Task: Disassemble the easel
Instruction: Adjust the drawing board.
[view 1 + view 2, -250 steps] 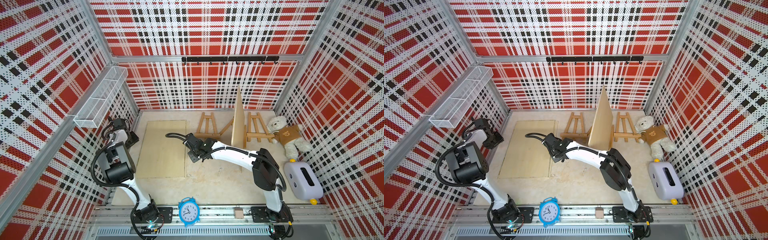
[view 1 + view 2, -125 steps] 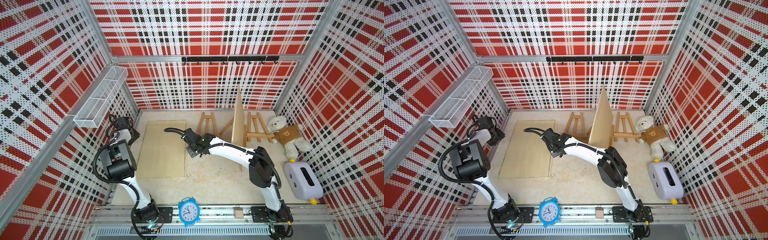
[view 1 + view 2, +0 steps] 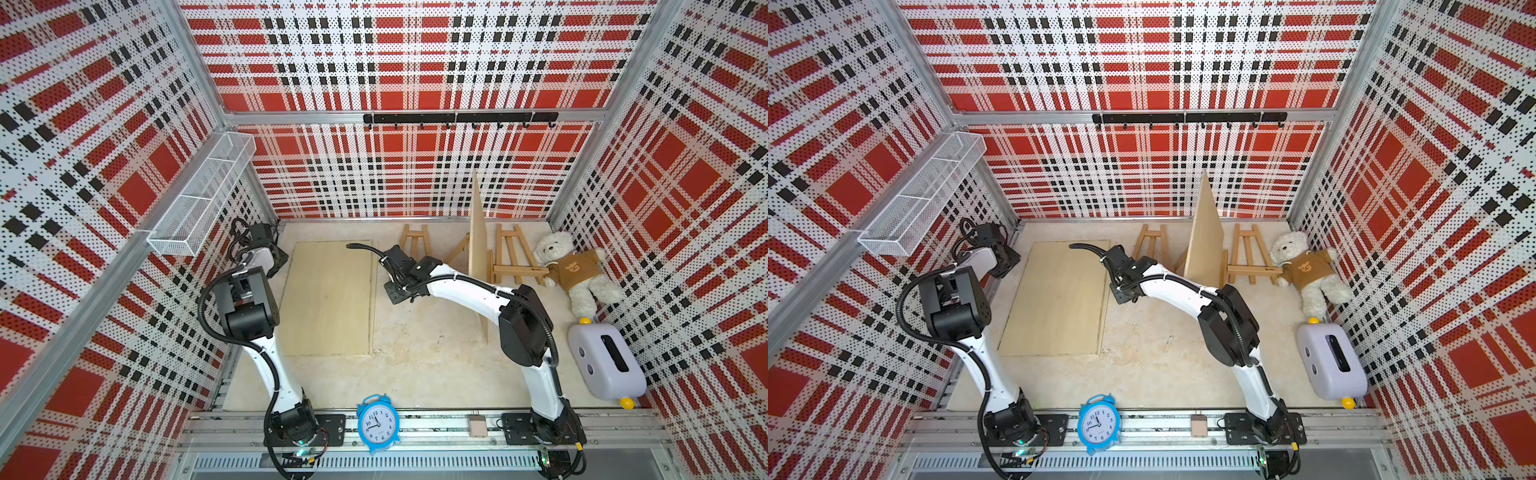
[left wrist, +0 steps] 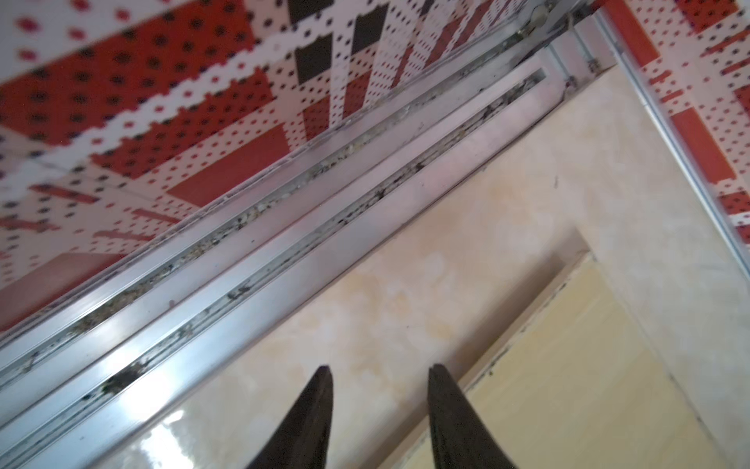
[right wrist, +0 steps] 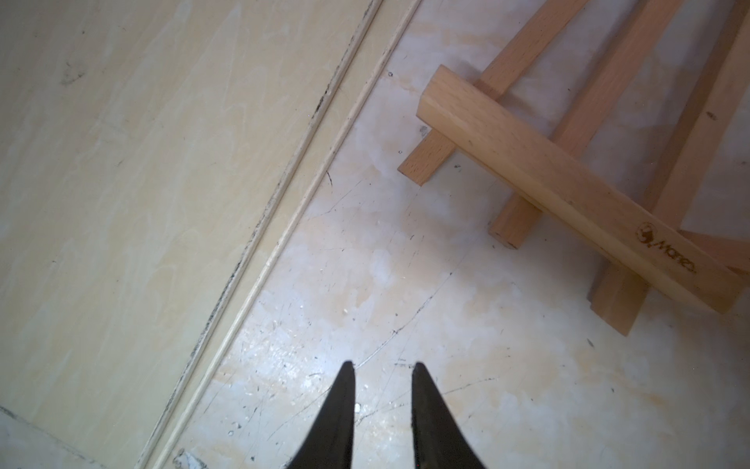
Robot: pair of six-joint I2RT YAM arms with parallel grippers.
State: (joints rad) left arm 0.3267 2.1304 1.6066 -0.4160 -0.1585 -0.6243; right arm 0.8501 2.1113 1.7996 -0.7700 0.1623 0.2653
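Observation:
Two small wooden easels stand at the back in both top views, one [image 3: 415,245] left of an upright thin board [image 3: 478,232] and one [image 3: 511,257] right of it. The board stands on edge against the right easel. A pale board [image 3: 328,299] lies flat on the table. My right gripper [image 3: 395,291] hovers low between the flat board and the left easel. In the right wrist view its tips [image 5: 381,365] stand slightly open over bare table, short of the easel's ledge [image 5: 568,191]. My left gripper [image 3: 276,262] is open and empty by the flat board's far left corner [image 4: 588,385].
A teddy bear [image 3: 573,270] and a lilac toaster [image 3: 606,361] lie along the right wall. A blue alarm clock [image 3: 376,424] stands on the front rail. A wire basket [image 3: 203,199] hangs on the left wall. An aluminium rail [image 4: 284,251] runs close past the left gripper.
The right gripper has moved a little toward the back, nearer the left easel. The left gripper has drifted toward the back left corner and narrowed slightly.

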